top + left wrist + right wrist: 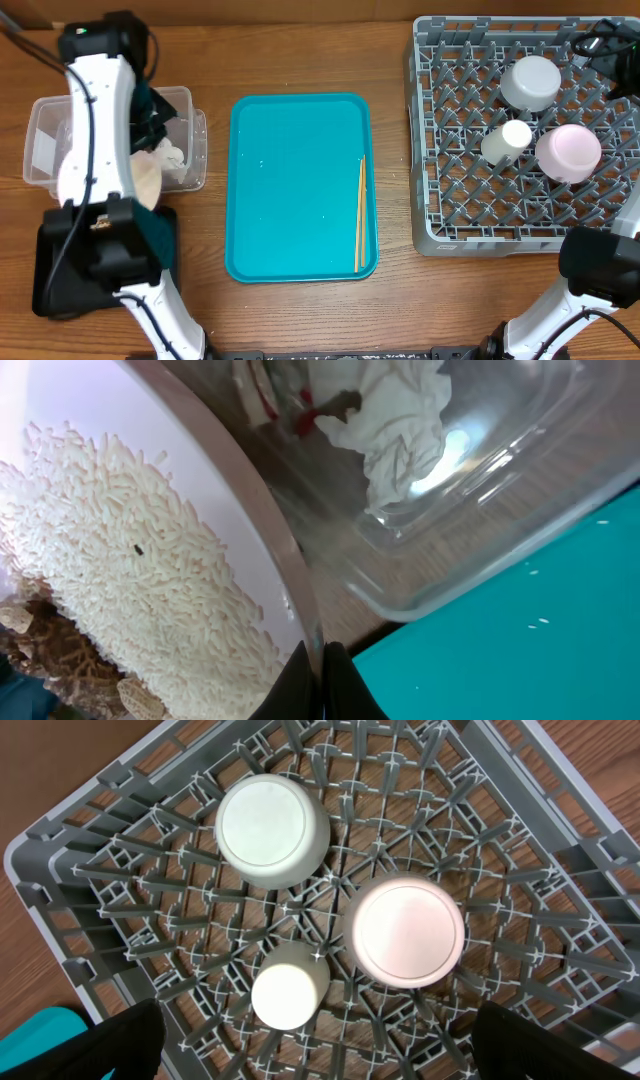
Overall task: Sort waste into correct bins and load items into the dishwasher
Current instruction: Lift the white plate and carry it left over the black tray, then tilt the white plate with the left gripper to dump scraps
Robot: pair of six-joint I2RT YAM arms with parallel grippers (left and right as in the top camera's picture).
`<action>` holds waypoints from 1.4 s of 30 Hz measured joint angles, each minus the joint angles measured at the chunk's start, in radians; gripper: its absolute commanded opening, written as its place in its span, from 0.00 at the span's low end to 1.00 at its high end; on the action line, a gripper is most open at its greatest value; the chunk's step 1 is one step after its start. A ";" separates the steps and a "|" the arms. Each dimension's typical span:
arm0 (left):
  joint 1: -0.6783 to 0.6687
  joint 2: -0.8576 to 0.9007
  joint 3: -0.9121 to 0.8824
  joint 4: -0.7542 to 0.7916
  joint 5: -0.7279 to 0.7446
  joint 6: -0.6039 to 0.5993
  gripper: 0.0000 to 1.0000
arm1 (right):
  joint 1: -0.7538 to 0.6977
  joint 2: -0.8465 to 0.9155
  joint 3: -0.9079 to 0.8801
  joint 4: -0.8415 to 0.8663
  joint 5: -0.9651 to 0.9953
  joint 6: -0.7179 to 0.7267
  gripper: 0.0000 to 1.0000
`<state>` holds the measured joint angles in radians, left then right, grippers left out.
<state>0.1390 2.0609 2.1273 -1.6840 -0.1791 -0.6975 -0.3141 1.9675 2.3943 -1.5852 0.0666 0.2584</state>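
Left gripper (322,685): clenched on the rim of the plate (215,500), jaws one on each face. The plate is tilted steeply at the clear tub's (45,130) robot-side corner, the one toward the teal tray (295,180). Its loaded face carries the rice (130,570) and brown scraps (50,650), which lie on the half away from the tub. A crumpled napkin (400,420) already lies inside the tub. The black tray (50,265) sits just beside the tub on the robot's side, under my left arm. My finding is that the tipping direction decides everything, whether toward the tub or back to the black tray. Right gripper (320,1060): released, well apart from the tub over the dish rack (440,200); the left arm is nearer.
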 measured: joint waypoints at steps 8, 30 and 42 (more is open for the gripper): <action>0.042 -0.079 -0.009 0.000 0.016 0.002 0.04 | 0.000 0.000 0.000 0.000 0.000 0.000 1.00; 0.258 -0.079 -0.105 0.035 0.163 0.036 0.04 | 0.000 0.000 0.000 -0.001 0.000 0.000 1.00; 0.282 -0.079 -0.107 0.041 0.221 0.071 0.04 | 0.000 0.000 0.000 -0.001 0.000 0.000 1.00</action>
<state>0.4210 1.9816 2.0201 -1.6432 0.0422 -0.6262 -0.3145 1.9675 2.3943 -1.5860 0.0666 0.2581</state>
